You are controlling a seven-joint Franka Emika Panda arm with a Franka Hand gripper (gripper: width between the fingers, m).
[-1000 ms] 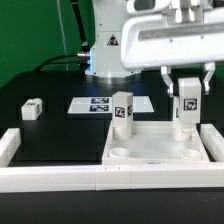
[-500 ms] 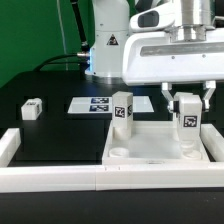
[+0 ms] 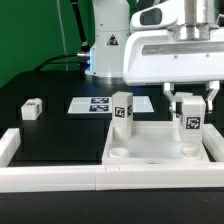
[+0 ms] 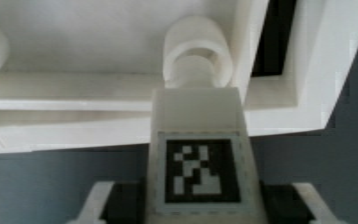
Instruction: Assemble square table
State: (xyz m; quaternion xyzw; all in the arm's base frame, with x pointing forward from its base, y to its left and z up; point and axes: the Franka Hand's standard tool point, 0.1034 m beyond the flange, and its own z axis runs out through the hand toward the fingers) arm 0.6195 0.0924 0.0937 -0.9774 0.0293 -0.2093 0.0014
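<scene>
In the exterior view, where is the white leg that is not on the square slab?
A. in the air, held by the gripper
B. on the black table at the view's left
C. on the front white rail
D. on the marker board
B: the loose leg rests on the black table at the exterior view's left, apart from the slab and the marker board.

No words, brands or numbers legible. Triangular warning sign [image 3: 113, 42] on the robot base [image 3: 100, 55], desk's far edge. Black-white square tags, pattern only, on:
- marker board [image 3: 80, 104]
- upright leg [image 3: 122, 112], mid-desk
- second upright leg [image 3: 188, 120], towards the desk edge at the exterior view's right
- loose leg [image 3: 32, 109], towards the opposite edge

Wrist view: one leg's tag [image 4: 201, 170], blurred, pattern only.
</scene>
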